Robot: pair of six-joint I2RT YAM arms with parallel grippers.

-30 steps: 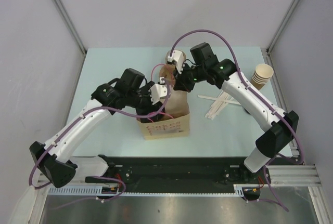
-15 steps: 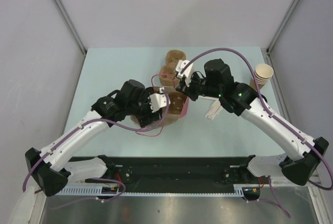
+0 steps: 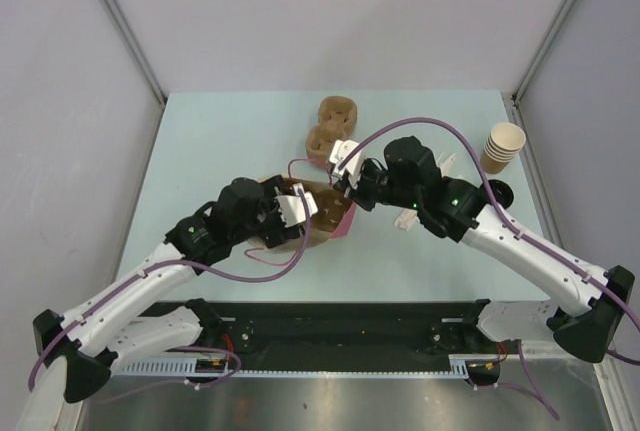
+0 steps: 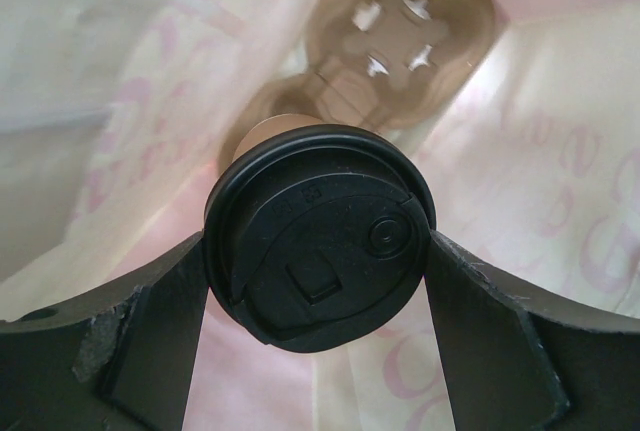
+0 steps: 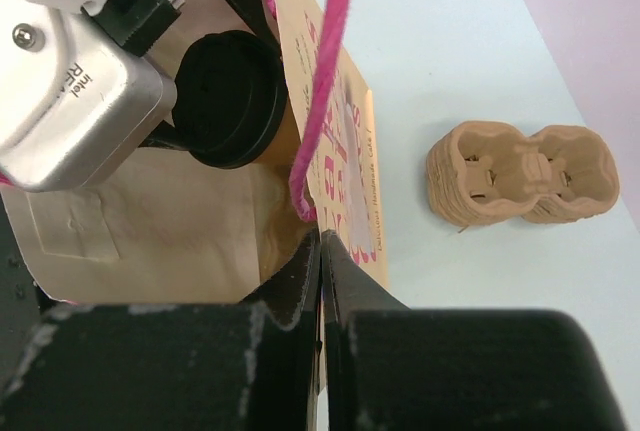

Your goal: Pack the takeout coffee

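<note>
Black lid over the brown takeout coffee (image 4: 320, 236), pink-lettered kraft paper bag (image 5: 345, 181), tan cup carrier (image 5: 520, 173), pale mint tabletop (image 3: 220, 141)

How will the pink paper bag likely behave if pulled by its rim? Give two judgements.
Probably floppy: the paper bag wall curves where the right gripper pinches its rim. Likely light and apt to tip or slide: it looks like thin paper.

Top camera looks down from behind on the whole pale table (image 3: 220, 141); both wrist cameras peer closely (left from inside) into the pink-printed paper bag (image 5: 345, 151), sharing the round black plastic lid (image 4: 320, 236).
</note>
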